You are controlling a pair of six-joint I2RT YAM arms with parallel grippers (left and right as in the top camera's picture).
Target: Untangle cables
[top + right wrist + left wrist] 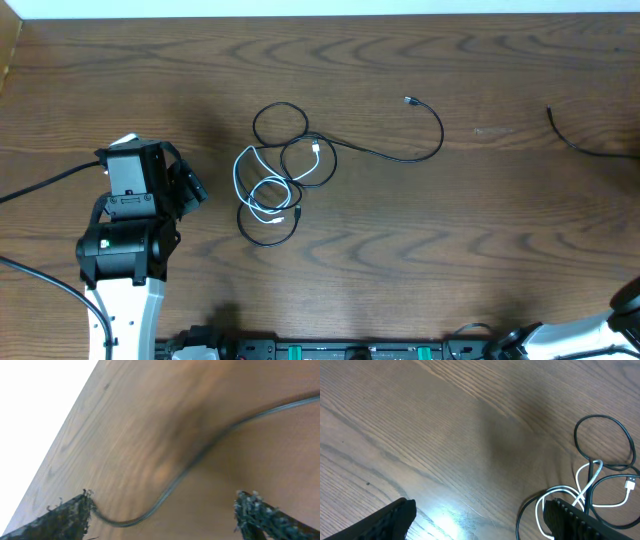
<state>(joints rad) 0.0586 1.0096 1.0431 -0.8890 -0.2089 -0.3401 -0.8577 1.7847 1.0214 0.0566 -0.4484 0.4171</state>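
Observation:
A tangle of cables lies mid-table: a white cable looped through a thin black cable. The black cable's tail curves right to a small plug. A separate black cable lies at the far right. My left gripper is open and empty, just left of the tangle. The left wrist view shows its fingers apart, with the white cable and a black loop at right. My right gripper is open over a blurred black cable that runs to its left finger.
The table's far edge runs along the top. In the right wrist view the table edge is close on the left. The right arm sits at the bottom right corner. The thick black arm wire trails left.

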